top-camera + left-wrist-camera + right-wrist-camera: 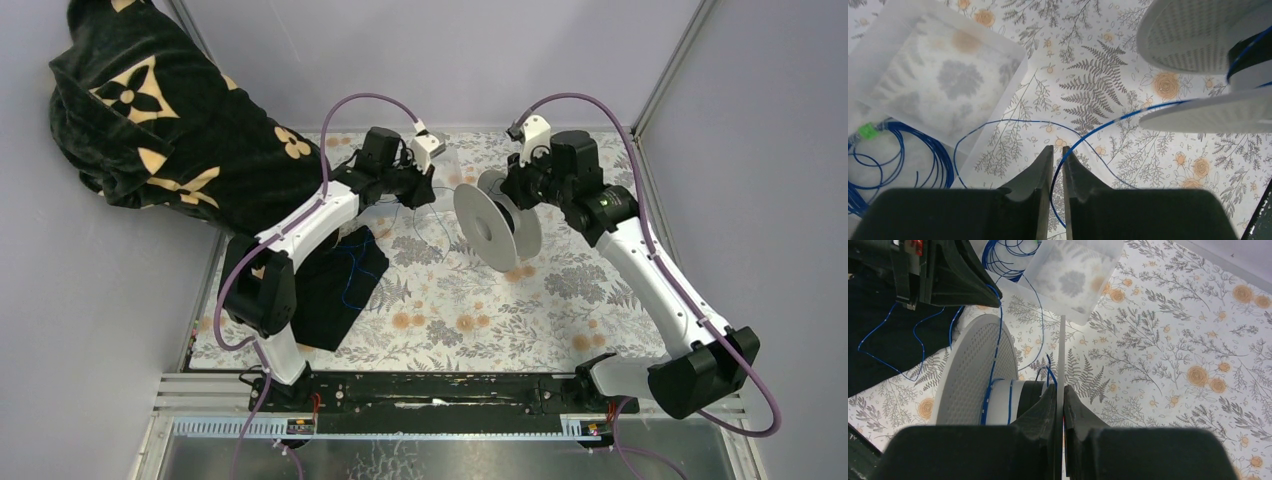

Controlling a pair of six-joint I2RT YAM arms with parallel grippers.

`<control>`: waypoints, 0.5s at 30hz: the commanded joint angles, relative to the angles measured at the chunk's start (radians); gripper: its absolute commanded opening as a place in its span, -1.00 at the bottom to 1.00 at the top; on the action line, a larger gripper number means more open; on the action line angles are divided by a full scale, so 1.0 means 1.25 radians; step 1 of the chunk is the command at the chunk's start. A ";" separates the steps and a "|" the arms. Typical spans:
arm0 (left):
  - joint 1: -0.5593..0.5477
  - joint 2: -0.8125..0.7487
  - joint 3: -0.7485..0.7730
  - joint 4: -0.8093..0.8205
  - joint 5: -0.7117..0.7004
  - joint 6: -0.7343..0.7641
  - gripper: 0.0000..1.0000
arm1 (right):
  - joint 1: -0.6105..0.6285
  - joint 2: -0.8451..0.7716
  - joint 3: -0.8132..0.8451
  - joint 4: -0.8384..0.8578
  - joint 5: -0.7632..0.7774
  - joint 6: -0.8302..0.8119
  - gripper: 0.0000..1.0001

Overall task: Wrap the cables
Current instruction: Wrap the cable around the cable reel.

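A thin blue cable [1118, 122] runs from a loose coil [938, 160] beside a clear plastic tray, through my left gripper [1058, 149], to a white spool [1198, 35]. The left jaws are nearly closed with the cable between them. My right gripper [1060, 388] is shut on the spool's thin outer flange and holds the spool [973, 375] on edge. A few blue turns lie on its hub [1003, 402]. In the top view the left gripper [428, 190] is just left of the spool [490, 228], with the right gripper [512, 195] behind it.
A clear plastic tray [948, 75] sits at the back of the floral mat, also in the right wrist view [1078, 275]. A black cloth [335, 285] with loose blue wires lies left of centre. A black patterned garment [150, 120] hangs at the far left.
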 commanded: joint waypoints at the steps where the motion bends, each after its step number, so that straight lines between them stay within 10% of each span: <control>1: 0.015 -0.034 -0.039 0.080 0.035 -0.031 -0.63 | -0.010 -0.032 0.071 0.024 -0.016 0.004 -1.00; 15: 0.019 -0.015 -0.103 0.146 0.094 -0.075 -0.69 | -0.040 0.007 0.188 -0.008 0.002 0.088 -1.00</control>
